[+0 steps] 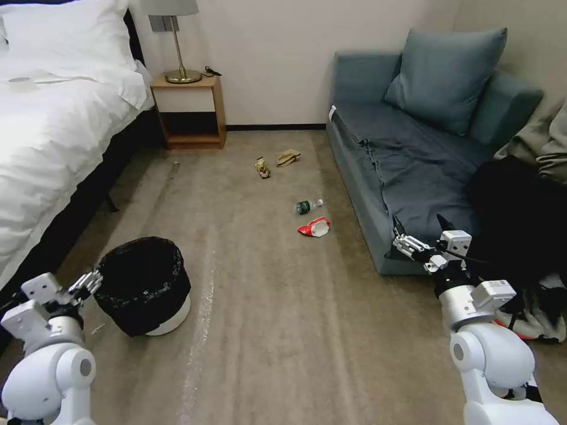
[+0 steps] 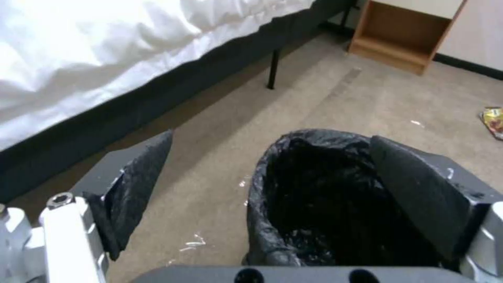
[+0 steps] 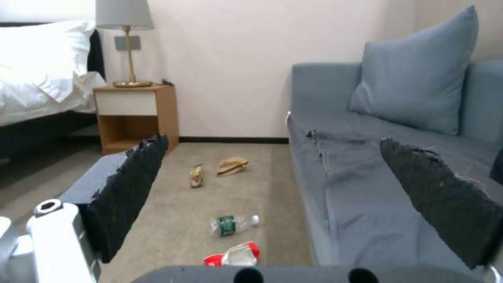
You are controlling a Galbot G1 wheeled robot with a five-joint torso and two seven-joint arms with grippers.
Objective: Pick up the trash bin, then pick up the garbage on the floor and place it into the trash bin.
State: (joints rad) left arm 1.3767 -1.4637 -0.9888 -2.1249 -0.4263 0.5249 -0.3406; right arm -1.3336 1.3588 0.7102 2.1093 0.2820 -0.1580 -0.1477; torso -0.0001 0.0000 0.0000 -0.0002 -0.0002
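A bedroom: white-sheeted bed (image 1: 53, 118), lamp (image 1: 174, 35) on nightstand (image 1: 189, 112), blue sofa (image 1: 407, 159).

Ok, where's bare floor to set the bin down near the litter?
Bare carpet lies between the white bin with black liner and the grey sofa, short of the red-and-white wrapper. Crowded: wrapper, clear green-label bottle, brown-gold wrapper and tan paper run along the sofa front.
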